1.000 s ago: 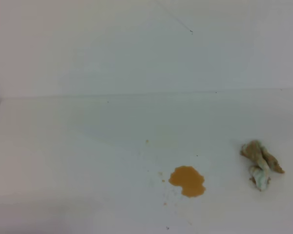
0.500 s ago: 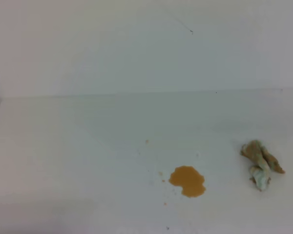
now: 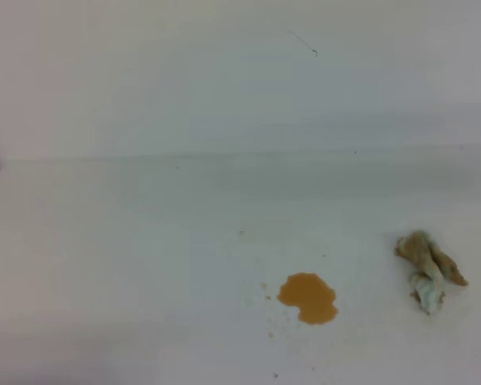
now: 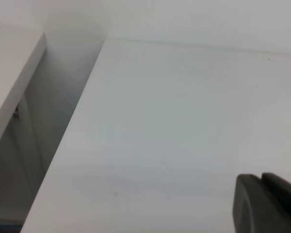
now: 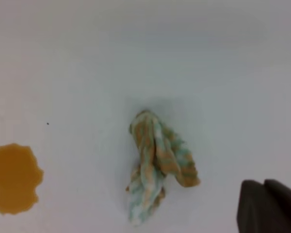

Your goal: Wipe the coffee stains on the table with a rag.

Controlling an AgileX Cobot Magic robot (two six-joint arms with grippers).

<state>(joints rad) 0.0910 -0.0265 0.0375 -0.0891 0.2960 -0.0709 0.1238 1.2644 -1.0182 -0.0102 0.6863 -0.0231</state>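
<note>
Two dark gripper parts show, one at the bottom right corner of each wrist view. The left gripper (image 4: 266,204) appears only as a blunt dark block with a seam down it, low over bare table (image 4: 174,121); whether its jaws stand apart or together I cannot tell. The right gripper (image 5: 269,206) is likewise a dark corner piece with a seam, clear of the cloth, and its width cannot be told either; nothing is seen in its grasp.

In the high view, nearest the lower edge, lie the coffee stains (image 3: 308,297): an orange-brown irregular blotch right of centre, with a few tiny specks of the same colour scattered just to its left and below it. To the right, well apart from the blotch and at about the same depth, lies the rag (image 3: 427,271), a lumpy crumpled wad, tan-brown above with a pale blue-white part at its near end. It rests loose on the table, touching neither gripper.

The right wrist view shows the same rag (image 5: 157,165) in the middle of the frame, folded into streaked tan and pale ridges, with the blotch (image 5: 14,177) at the left edge.

Farther back the white table runs to a faint line where a plain white wall (image 3: 224,80) rises. In the left wrist view the table's left edge drops into a shadowed gap beside another white panel (image 4: 9,73).
</note>
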